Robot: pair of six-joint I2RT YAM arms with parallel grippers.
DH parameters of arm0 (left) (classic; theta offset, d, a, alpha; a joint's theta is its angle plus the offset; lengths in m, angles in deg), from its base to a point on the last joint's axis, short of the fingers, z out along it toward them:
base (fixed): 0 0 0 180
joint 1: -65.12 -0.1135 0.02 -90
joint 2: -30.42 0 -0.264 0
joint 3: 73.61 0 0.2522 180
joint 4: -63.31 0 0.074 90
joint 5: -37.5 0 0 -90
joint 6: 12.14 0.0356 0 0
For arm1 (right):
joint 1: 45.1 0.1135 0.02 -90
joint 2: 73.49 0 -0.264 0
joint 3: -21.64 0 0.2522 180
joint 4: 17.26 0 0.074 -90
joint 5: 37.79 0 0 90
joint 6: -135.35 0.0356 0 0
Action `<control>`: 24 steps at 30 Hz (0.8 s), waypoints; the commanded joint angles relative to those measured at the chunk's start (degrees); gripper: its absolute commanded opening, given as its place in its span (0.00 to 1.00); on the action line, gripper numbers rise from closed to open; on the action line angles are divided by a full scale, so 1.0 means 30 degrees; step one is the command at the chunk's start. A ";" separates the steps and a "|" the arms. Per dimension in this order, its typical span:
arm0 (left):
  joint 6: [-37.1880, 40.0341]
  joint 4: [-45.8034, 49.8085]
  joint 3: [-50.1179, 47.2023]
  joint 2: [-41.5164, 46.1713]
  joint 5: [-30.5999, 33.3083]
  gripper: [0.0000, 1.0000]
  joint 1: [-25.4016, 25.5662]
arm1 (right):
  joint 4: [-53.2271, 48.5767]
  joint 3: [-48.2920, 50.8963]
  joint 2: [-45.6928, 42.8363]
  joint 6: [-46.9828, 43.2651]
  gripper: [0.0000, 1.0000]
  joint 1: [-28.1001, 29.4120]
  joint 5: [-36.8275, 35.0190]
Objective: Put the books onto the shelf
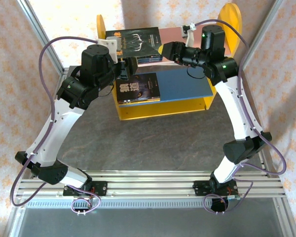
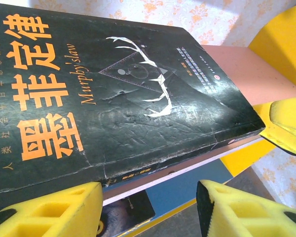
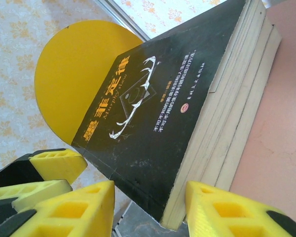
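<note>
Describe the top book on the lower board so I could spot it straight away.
Find the shelf with round yellow side panels at the table's far edge. On its blue lower board, at the left end, one dark book lies flat on top of other books, like the stack piled on the pink board above.

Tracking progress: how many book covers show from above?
2: antler book atop the pink board stack; second book on the blue board. Others hide beneath both.
</note>
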 commanded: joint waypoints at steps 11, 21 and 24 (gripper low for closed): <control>0.0462 0.0580 0.0424 -0.0137 0.0689 0.55 0.0153 | 0.0864 -0.0503 0.0530 0.0145 0.42 0.0105 0.1019; 0.0643 0.0668 0.0462 -0.0078 0.0804 0.55 0.0123 | 0.0367 -0.1248 0.1070 -0.0067 0.42 0.0105 0.1103; 0.0675 0.0689 0.0426 -0.0019 0.0896 0.55 0.0130 | -0.0224 -0.1208 0.0904 -0.0497 0.43 0.0147 0.0560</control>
